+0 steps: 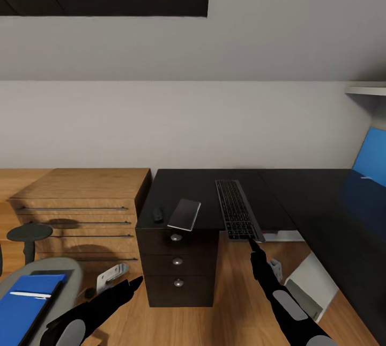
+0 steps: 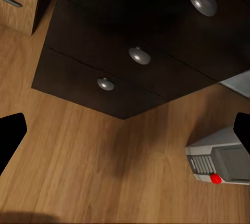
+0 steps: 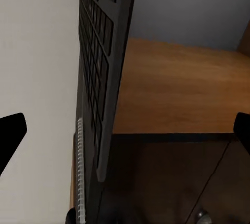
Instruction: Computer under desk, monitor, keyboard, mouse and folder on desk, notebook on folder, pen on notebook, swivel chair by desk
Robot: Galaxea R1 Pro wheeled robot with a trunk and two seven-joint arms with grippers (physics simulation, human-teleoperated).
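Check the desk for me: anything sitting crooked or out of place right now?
Yes. The keyboard overhangs the desk's front edge, its near end past the lip by the right pincer. The notebook lies skewed, a corner over the edge above the drawers. The folder is on the swivel chair, not the desk.

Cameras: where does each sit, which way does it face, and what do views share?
Head view: on the head, facing forward and down at the desk, keyboard, notebook; both arms show.
Left wrist view: on the left arm, facing the drawer unit and computer; dark fingertips at both edges.
Right wrist view: on the right arm, facing along the keyboard; fingertips at both edges.
Shared: keyboard in head and right wrist views; drawer unit in head and left wrist views.
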